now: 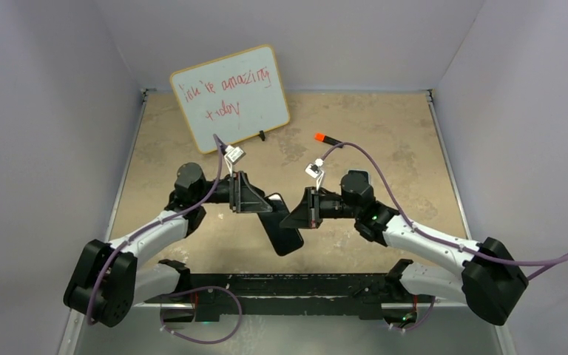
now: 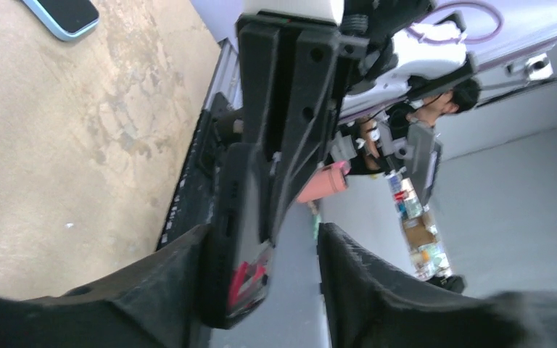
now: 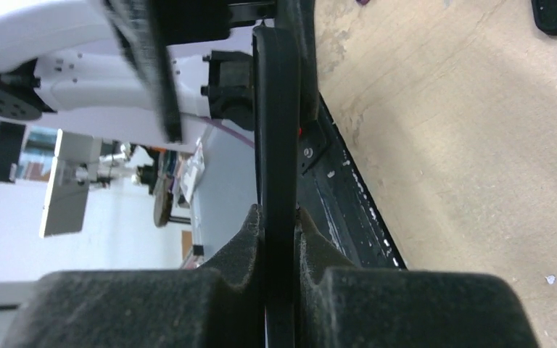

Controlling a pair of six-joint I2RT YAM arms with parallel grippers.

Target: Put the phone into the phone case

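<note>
Thin black phone case (image 1: 285, 233) with rounded corners, carried flat above the tan stone-patterned table (image 1: 384, 148), faces level with it. Its long axis runs on a diagonal from far-left to near-right, the near end towards the arm bases.

The right gripper (image 1: 296, 214) is pressed together on the case, one finger above and one below, pinching it at its right long edge. In the right wrist view the case (image 3: 275, 130) appears edge-on between the two pads.

The left gripper (image 2: 265, 235) is spread wide around the far-left end of the case. The case lies against the lower finger (image 2: 181, 275); the upper finger stands apart from it.

Dark-screened phone (image 2: 64, 14) with a light-blue rim, lying flat on the table. Only one rounded end shows, so its long axis cannot be told.

At the far side, a white-faced whiteboard (image 1: 231, 96) with red handwriting stands propped up. An orange-capped marker (image 1: 325, 138) lies to its right.
</note>
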